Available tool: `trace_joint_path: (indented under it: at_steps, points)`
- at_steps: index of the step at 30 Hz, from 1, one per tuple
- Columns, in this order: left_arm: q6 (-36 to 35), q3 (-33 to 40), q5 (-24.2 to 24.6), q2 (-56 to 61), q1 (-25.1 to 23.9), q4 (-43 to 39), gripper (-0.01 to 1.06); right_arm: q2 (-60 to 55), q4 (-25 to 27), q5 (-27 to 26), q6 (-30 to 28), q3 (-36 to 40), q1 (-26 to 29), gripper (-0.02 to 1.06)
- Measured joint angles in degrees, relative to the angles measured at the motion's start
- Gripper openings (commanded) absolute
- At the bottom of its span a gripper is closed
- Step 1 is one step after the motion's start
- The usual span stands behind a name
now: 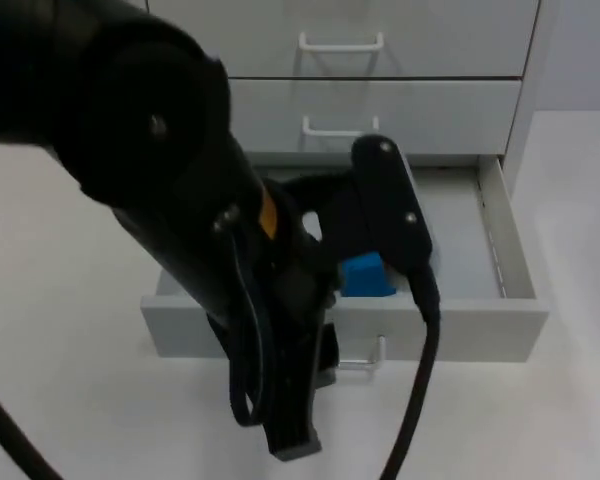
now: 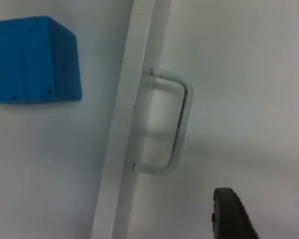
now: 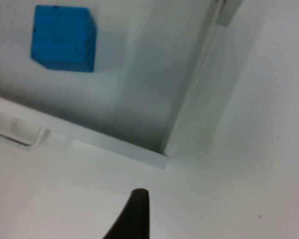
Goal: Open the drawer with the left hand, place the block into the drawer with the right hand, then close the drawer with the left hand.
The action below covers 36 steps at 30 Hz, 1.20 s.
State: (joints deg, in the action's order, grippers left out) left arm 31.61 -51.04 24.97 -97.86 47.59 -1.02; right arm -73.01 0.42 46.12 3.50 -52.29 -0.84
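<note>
Drawer (image 1: pixel 500 300) stands pulled out from the white cabinet (image 1: pixel 420 110), and the blue block (image 1: pixel 365 275) already lies on its floor just behind the front panel, apart from the walls. The left gripper (image 1: pixel 295 420) hangs just in front of the drawer's front panel, near the white loop handle (image 2: pixel 177 122) but not touching it; its fingers are spread, with nothing between them. The right gripper (image 3: pixel 134 219) hovers off the drawer's front corner, over the table; I cannot tell how its jaws stand.

What remains, I judge, is the closing push. A fingertip could slip past or hook inside the handle loop, so the push lands crooked and skews the drawer on its rails. A hard shove could also slide the block along the drawer floor.

Around the drawer lies a plain white table top (image 1: pixel 60 330), and two shut drawers (image 1: pixel 380 40) sit above it.
</note>
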Motion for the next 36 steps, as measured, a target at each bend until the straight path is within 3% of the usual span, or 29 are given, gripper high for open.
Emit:
trace_joint_path:
  at_steps: [6,12,23,30,36]
  points:
    - [-1.7,0.0,-2.3,-3.5,0.1,-4.4,0.28,0.0,-0.4,-0.1,0.0,0.0,0.0,0.88]
    - [-2.0,0.0,-7.3,-6.7,0.1,-9.3,0.0,0.0,-0.9,-0.1,0.0,0.0,0.1,0.88]
    - [-5.2,-4.6,-10.6,-12.8,0.1,-19.3,0.0,0.0,-1.1,-0.1,0.1,0.0,3.4,0.88]
    - [-14.7,-8.6,-9.2,-19.0,0.1,-29.8,0.0,0.0,-1.1,-0.1,0.1,0.0,3.4,0.88]
    - [-36.4,-9.5,-8.0,-21.2,0.4,-49.9,0.0,0.0,-1.1,-0.1,0.1,0.0,3.4,0.88]
